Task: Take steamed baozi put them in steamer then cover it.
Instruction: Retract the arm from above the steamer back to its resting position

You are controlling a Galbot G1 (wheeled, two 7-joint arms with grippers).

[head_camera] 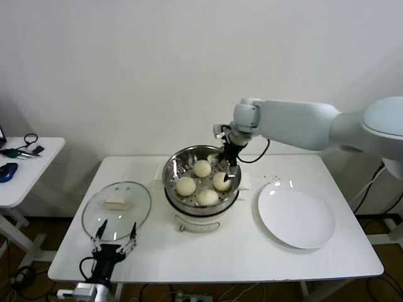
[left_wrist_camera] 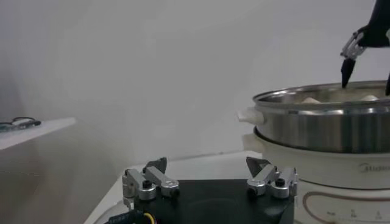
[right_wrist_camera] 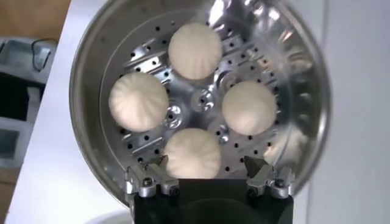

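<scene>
Baozi (head_camera: 202, 168), four in all, are seen inside the steamer (head_camera: 173, 168) at desk (head_camera: 252, 258) centre; the right gripper (head_camera: 230, 174) is held just above its 3 o'clock bun, fingers spread, empty. The cover (head_camera: 116, 211) lies at 9 o'clock beside the left gripper (head_camera: 114, 239), fingers open

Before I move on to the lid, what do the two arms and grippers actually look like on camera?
The right arm has smooth white shells, a black cable looping at the wrist, and a slim black right gripper. The left gripper is black with thin fingers on silver metal knuckles; yellow and black wires show at its base.
</scene>
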